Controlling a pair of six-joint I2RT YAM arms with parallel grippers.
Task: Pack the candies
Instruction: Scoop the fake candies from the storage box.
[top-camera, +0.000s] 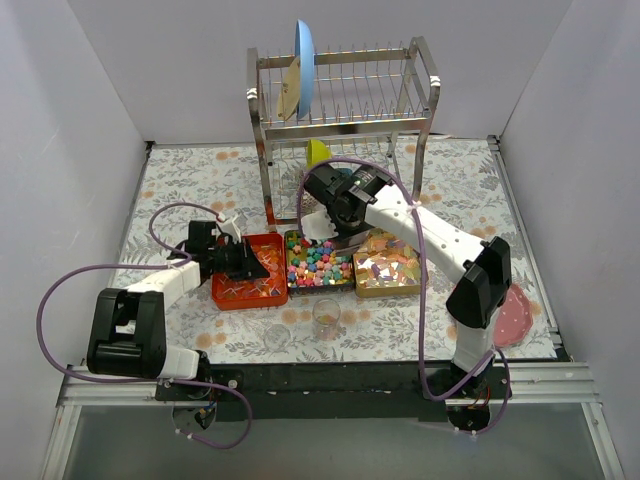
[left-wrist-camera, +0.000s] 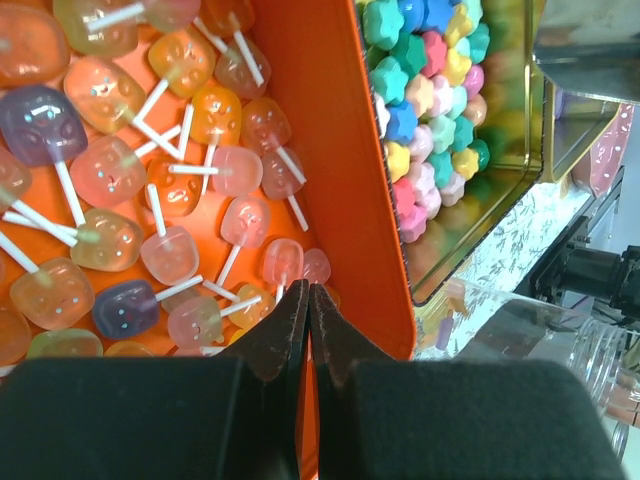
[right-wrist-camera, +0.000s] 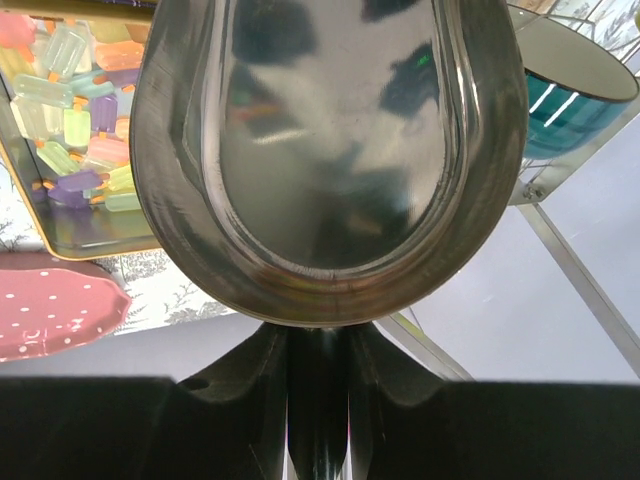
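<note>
Nearest, small clear glass (top-camera: 326, 314) on the counter (top-camera: 200, 190), just before the candies (top-camera: 319, 262). At the lollipop tray (left-wrist-camera: 345, 150), left hand (left-wrist-camera: 307, 290) pressed together. Farther back, right hand (right-wrist-camera: 318, 345) clamped on an empty metal scoop (right-wrist-camera: 330, 150) — scooping step, likely; next calls for dipping into the candies, then tipping over the glass.

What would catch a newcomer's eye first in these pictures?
Three trays of sweets in mid-table: lollipops in the orange tray on the left, bright star candies in the middle tin, popsicle-shaped sweets in the gold tin. Next, the shiny metal scoop gripped by the right pincer, and the blue plate upright in the rack behind.
</note>
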